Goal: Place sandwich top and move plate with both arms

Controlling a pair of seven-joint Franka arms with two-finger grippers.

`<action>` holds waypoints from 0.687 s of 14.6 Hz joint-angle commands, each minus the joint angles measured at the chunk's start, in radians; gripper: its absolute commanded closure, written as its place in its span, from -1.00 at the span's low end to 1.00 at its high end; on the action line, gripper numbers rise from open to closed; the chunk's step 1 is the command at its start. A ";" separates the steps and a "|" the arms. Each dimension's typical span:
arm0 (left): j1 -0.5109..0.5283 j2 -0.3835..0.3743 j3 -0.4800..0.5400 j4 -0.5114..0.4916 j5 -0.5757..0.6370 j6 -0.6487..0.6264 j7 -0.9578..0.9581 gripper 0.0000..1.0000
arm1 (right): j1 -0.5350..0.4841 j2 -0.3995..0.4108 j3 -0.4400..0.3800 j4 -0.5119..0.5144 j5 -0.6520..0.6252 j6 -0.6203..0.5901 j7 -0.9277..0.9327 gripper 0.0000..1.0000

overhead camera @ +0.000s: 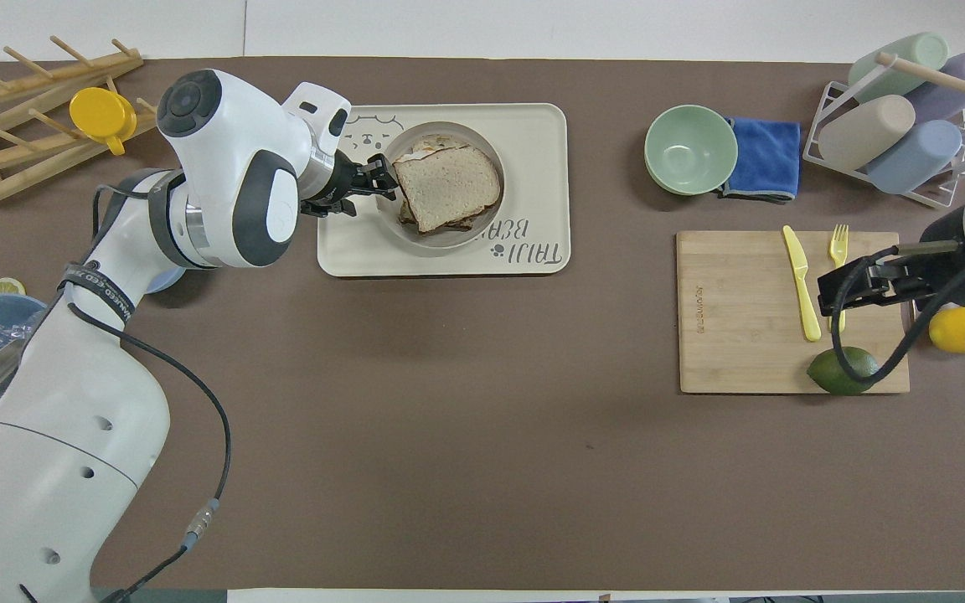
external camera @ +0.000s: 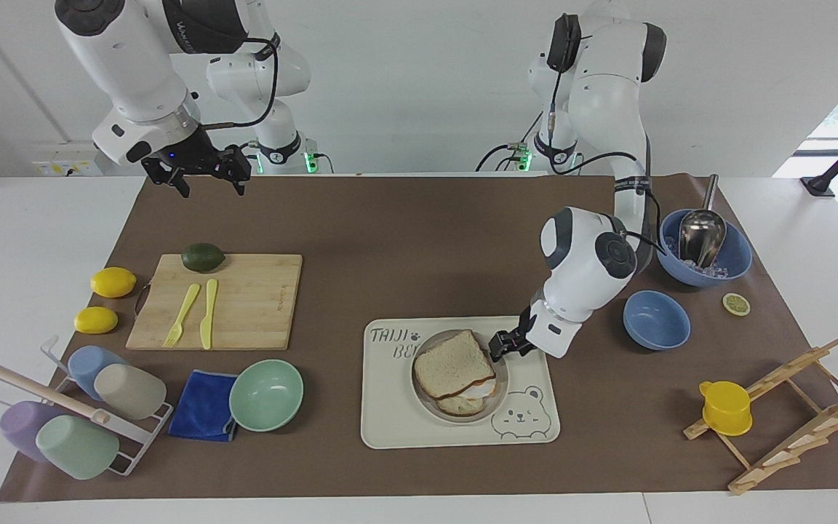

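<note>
we see bare mat mid-table, nearer the robots than the bear tray | left gripper crowds plate rim | green bowl flanks tray toward right arm's end
</note>
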 commanded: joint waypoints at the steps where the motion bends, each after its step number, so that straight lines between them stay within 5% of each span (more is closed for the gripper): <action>1: 0.013 -0.051 0.026 -0.021 0.052 -0.012 0.014 -1.00 | -0.013 -0.009 0.007 -0.004 -0.010 -0.010 -0.028 -1.00; 4: 0.024 -0.145 0.106 -0.024 0.055 -0.096 0.019 -1.00 | -0.013 -0.009 0.007 -0.004 -0.010 -0.010 -0.028 -1.00; 10: 0.047 -0.341 0.168 -0.032 0.260 -0.395 0.155 -1.00 | -0.013 -0.009 0.007 -0.005 -0.010 -0.010 -0.028 -1.00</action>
